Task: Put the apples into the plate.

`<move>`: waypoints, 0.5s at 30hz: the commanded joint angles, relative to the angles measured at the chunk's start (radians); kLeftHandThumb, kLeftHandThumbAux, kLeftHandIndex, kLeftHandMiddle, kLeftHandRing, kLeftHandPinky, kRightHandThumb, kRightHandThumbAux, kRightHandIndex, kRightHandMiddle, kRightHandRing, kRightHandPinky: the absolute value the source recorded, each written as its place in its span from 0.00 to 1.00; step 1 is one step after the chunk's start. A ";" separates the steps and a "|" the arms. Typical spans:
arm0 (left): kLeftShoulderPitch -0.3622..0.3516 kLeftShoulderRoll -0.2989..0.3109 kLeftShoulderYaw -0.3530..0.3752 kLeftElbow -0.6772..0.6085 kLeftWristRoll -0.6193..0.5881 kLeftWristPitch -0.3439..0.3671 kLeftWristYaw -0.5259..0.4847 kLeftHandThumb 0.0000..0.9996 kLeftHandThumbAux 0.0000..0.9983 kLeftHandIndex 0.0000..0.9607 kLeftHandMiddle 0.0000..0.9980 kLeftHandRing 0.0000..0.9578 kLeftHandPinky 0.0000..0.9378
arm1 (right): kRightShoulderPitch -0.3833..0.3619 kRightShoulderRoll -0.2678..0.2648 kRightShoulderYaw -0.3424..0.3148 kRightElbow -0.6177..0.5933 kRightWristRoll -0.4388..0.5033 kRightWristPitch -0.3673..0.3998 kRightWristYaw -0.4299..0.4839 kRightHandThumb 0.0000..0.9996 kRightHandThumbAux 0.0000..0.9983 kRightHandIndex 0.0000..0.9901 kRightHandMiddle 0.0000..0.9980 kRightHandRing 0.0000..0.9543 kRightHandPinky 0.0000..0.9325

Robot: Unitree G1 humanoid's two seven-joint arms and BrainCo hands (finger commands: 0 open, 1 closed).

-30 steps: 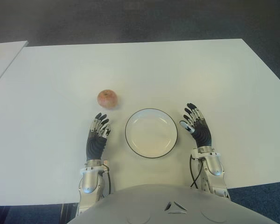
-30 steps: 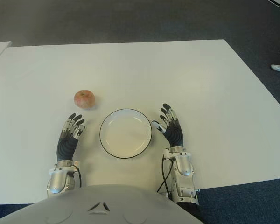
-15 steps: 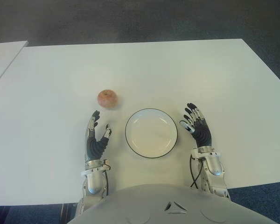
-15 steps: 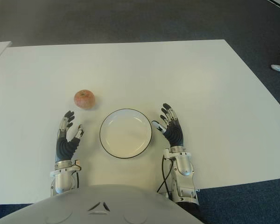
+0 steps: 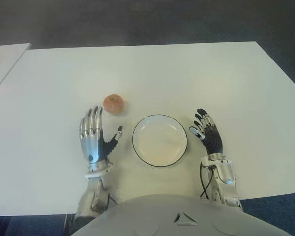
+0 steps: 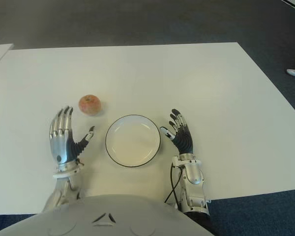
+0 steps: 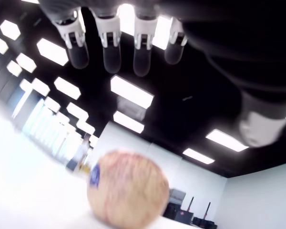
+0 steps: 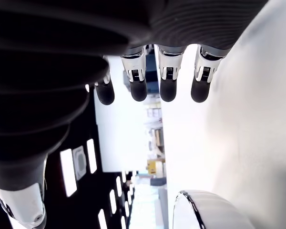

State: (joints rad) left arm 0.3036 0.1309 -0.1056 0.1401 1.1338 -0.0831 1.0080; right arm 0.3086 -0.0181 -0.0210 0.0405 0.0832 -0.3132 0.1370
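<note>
While our silver-backed left hand had been held sideways by the plate a second before, it now stood turned at the same height, fingers spread wide, thumb out toward the plate, holding nothing. Just beyond its fingertips, apart from them, sat the single small round reddish-yellow apple on the white tabletop, to the left of and behind the white shallow round plate with the dark rim, which held nothing. We judged this turn of the wrist to be the opening of a reach, so the task was barely begun, with the apple not yet touched. Our black-palmed right hand showed just to the right of the plate, idle, its fingers loosely extended and empty. The left wrist view gave us what the eye views could not: a small blue sticker on the apple's skin, framed beneath the open fingers. The right wrist view showed only the plate's rim near that hand.
</note>
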 commanded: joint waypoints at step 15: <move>-0.173 0.154 -0.057 -0.093 -0.072 0.179 -0.349 0.30 0.39 0.08 0.06 0.05 0.08 | -0.013 -0.008 -0.002 0.034 -0.001 0.008 -0.002 0.31 0.67 0.09 0.07 0.07 0.12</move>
State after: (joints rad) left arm 0.1863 0.2639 -0.1585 0.1089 1.0889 0.0716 0.7852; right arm 0.3002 -0.0242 -0.0233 0.0587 0.0810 -0.3134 0.1326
